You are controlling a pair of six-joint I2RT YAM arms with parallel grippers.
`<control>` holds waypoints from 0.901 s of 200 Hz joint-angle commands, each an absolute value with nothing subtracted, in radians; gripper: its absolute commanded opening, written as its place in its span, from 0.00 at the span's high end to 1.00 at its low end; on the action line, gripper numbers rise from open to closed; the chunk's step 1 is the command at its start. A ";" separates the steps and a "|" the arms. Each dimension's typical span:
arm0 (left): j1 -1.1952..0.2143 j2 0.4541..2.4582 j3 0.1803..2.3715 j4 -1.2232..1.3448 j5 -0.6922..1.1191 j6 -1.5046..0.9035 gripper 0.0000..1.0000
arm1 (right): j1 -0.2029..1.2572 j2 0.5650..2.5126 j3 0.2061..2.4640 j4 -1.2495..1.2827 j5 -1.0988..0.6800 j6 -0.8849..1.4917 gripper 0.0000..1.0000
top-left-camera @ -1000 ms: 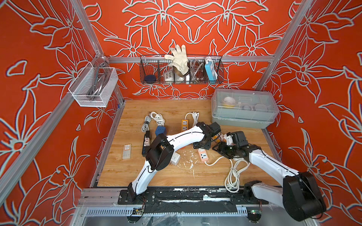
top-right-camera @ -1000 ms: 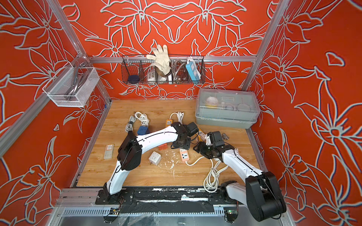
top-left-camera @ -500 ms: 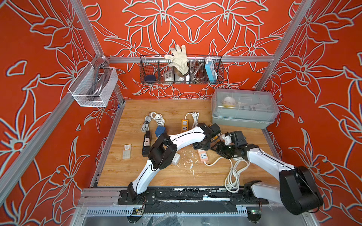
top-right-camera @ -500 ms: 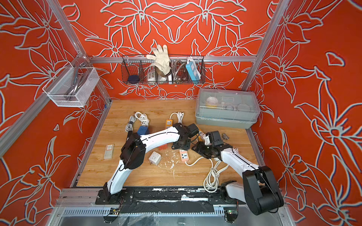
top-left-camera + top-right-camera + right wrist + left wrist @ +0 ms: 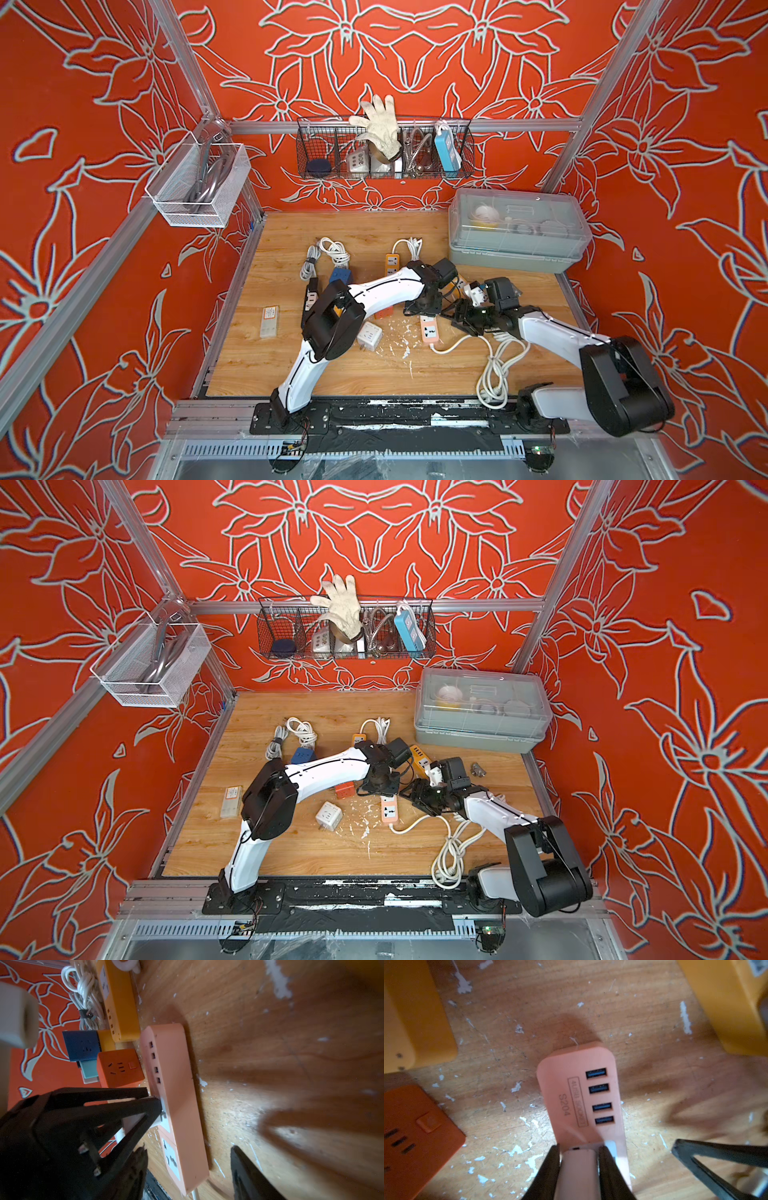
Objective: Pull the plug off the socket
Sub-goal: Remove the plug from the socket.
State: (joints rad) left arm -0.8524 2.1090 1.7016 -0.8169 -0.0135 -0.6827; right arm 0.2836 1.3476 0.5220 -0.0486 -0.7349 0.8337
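Observation:
A pink power strip, the socket (image 5: 429, 332) (image 5: 388, 810), lies flat on the wooden table, its white cord trailing toward the front right. A pale plug (image 5: 578, 1167) stands in the socket (image 5: 583, 1093) just in front of its USB ports. My left gripper (image 5: 579, 1148) (image 5: 422, 309) is shut on that plug, one black finger on each side. My right gripper (image 5: 188, 1149) (image 5: 461, 320) is open and low beside the socket (image 5: 174, 1088), close to my left gripper.
An orange cube socket (image 5: 345, 789) and a yellow strip (image 5: 419, 756) lie close beside the pink one. A white cube (image 5: 370, 336), a blue cube (image 5: 340, 276) and coiled cords (image 5: 494, 370) lie around. A grey lidded box (image 5: 519, 237) stands at the back right.
My left gripper's fingers have closed onto the plug. My right gripper has opened a little wider beside the strip. The strip has not moved.

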 commanded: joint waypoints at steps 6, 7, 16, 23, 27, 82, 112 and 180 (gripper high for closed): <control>-0.804 1.994 1.603 -0.640 0.118 -0.665 0.85 | 0.280 1.415 0.508 0.042 -0.840 0.852 0.33; -0.803 1.992 1.599 -0.637 0.121 -0.665 0.85 | 0.281 1.417 0.509 0.043 -0.843 0.852 0.33; -0.791 1.979 1.578 -0.613 0.141 -0.667 0.86 | 0.285 1.439 0.509 0.060 -0.859 0.856 0.34; -0.783 1.971 1.565 -0.598 0.156 -0.666 0.86 | 0.289 1.455 0.510 0.070 -0.866 0.859 0.35; -0.780 1.965 1.558 -0.588 0.162 -0.666 0.87 | 0.292 1.462 0.511 0.078 -0.871 0.860 0.36; -0.762 1.962 1.521 -0.523 0.242 -0.670 0.88 | 0.353 1.521 0.535 0.168 -0.928 0.882 0.39; -0.759 1.954 1.520 -0.508 0.269 -0.676 0.89 | 0.354 1.566 0.564 0.087 -0.888 0.841 0.46; -0.711 1.862 1.387 -0.425 0.306 -0.649 0.92 | 0.339 1.589 0.547 0.124 -0.848 0.877 0.72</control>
State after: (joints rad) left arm -0.7353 1.9400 1.4555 -0.4751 0.2768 -0.6716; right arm 0.3492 1.5703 0.5545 0.1120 -0.8680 0.8501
